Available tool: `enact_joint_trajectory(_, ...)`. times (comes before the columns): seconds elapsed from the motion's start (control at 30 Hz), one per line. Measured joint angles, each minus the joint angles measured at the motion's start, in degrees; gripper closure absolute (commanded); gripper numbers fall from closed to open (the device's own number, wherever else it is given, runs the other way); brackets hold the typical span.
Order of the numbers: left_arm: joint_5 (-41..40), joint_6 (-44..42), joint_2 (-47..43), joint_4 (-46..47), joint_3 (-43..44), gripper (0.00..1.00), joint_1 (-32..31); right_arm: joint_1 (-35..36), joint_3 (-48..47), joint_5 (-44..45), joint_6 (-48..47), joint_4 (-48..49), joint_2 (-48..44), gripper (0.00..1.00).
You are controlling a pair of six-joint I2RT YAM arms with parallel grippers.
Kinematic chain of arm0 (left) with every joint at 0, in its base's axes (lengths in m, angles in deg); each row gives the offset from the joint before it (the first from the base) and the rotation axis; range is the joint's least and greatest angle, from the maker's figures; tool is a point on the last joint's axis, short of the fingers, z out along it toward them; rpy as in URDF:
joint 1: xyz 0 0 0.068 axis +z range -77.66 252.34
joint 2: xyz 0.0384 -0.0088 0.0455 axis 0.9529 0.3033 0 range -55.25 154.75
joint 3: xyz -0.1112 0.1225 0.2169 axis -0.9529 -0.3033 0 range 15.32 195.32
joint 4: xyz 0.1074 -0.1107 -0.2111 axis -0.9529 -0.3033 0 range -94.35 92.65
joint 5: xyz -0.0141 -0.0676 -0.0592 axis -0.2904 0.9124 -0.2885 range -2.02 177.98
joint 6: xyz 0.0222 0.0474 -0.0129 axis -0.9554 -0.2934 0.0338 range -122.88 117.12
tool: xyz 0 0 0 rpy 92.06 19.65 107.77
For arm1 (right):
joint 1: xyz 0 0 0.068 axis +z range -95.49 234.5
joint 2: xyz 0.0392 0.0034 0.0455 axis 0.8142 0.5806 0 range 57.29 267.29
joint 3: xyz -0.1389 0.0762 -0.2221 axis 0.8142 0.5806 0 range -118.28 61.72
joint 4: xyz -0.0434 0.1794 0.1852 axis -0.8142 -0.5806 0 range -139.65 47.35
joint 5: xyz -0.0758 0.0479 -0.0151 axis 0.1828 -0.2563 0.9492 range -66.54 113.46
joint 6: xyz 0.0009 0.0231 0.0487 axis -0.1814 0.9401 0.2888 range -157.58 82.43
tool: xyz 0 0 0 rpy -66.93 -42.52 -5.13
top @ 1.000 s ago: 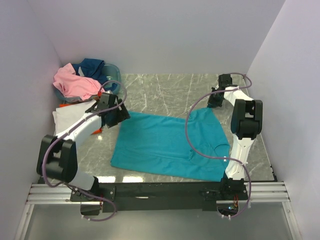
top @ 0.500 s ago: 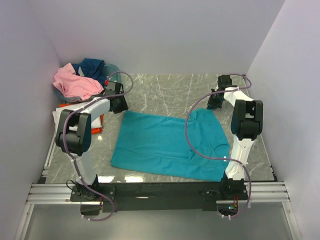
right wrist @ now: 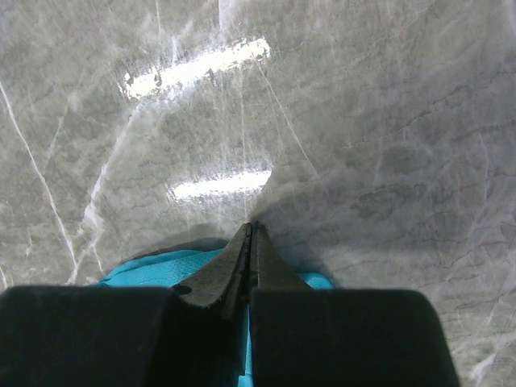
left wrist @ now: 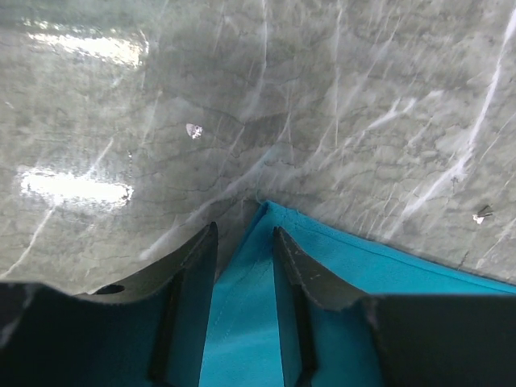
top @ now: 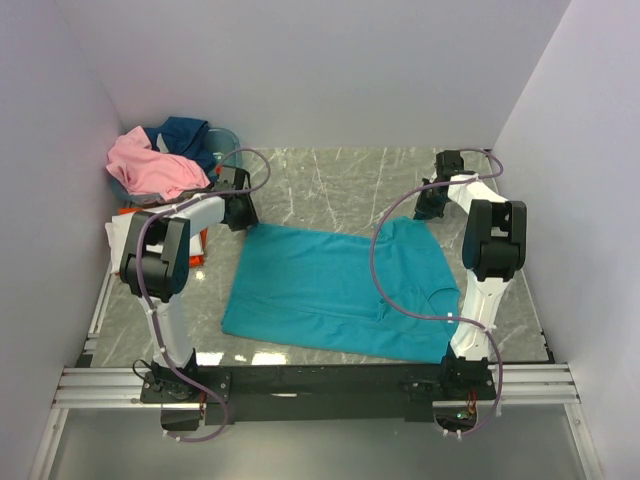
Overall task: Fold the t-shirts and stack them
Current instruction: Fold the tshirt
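A teal t-shirt (top: 330,285) lies spread flat on the marble table. My left gripper (top: 243,215) is open at the shirt's far-left corner. In the left wrist view, the left gripper (left wrist: 242,230) has one finger on each side of the teal corner (left wrist: 242,322). My right gripper (top: 428,205) is at the shirt's far-right sleeve. In the right wrist view, the right gripper (right wrist: 252,227) is shut, with teal cloth (right wrist: 153,266) pinched low between the fingers. Pink (top: 150,165) and navy (top: 185,132) shirts are heaped at the far left. White (top: 125,235) and orange (top: 195,258) cloth lies beside them.
An oval blue-grey basket (top: 228,143) stands in the far-left corner under the heap. Lilac walls close in the left, back and right. Bare marble (top: 330,185) shows beyond the teal shirt. The arm rail (top: 320,385) runs along the near edge.
My left arm came down and slightly back at the shirt's far-left corner. The right arm and the teal shirt have not moved.
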Motion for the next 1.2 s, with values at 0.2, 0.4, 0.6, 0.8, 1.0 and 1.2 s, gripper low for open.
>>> enact_joint_trajectory(0.2, 1.1, -0.1, 0.5, 0.6, 0.0, 0.64, 0.0, 0.0, 0.0, -0.1, 0.0, 0.0, 0.0, 1.00)
enact_joint_trajectory(0.4, 1.7, -0.6, 1.1, 1.4, 0.0, 0.77, 0.0, 0.0, 0.4, -0.3, 0.0, 0.0, -0.2, 1.00)
enact_joint_trajectory(0.6, 2.4, -0.9, 2.3, 2.5, 0.9, 0.93, 0.0, 0.0, 0.7, -0.7, 0.0, 0.0, -0.4, 1.00)
enact_joint_trajectory(0.8, 4.8, -1.1, 4.2, 3.4, 3.1, 1.00, 0.0, 0.0, 0.7, -0.7, 0.0, -1.5, -0.9, 1.00)
enact_joint_trajectory(1.0, 6.5, -1.4, 5.0, 4.1, 4.0, 1.00, 0.0, 0.0, -1.4, -0.4, 0.2, -4.2, -1.5, 1.00)
enact_joint_trajectory(1.2, 6.8, -1.4, 6.5, 3.5, 6.3, 1.00, 0.0, 0.0, -6.3, 0.3, 0.5, -6.3, -1.6, 1.00)
